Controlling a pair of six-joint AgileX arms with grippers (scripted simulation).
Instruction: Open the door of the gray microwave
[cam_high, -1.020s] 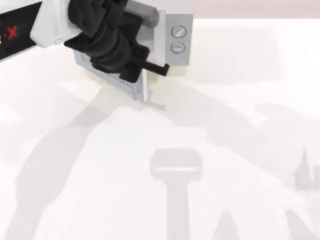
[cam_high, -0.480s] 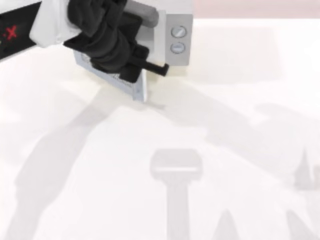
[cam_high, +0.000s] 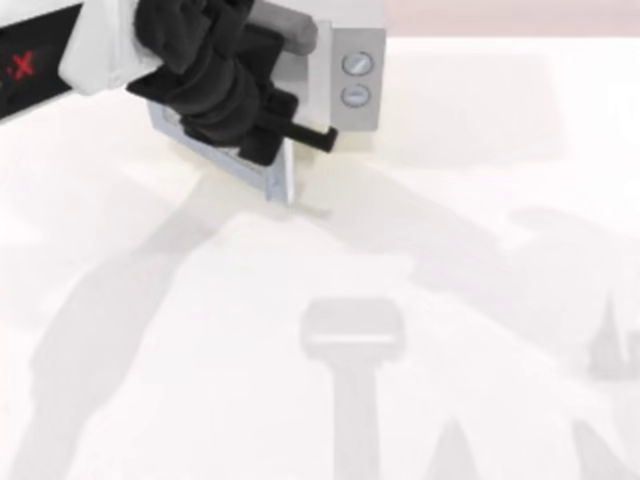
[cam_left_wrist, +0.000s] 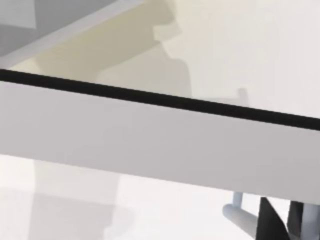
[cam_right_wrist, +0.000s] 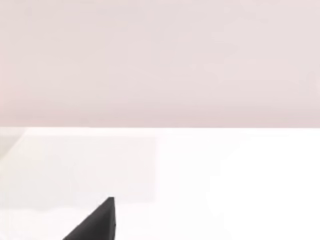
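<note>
Left claw swinging the microwave door outward, part open

Top view: at the upper left of the frame the left claw (cam_high: 285, 135) sits at the flat light-gray door (cam_high: 280, 178) of the small boxy gray microwave (cam_high: 345, 60); the door angles out over the pale counter (cam_high: 480, 250), so opening looks underway, and next comes a wider arc. Whether the claw is clamped I cannot tell; the arm hides the handle. Left wrist view: a broad gray panel edge, with a pale rod and dark claw parts at the lower right. Right wrist view: the right claw is parked, barely showing a dark tip.

Overhead looking down, wrist views close (left nearest door (cam_left_wrist: 160, 150))
</note>
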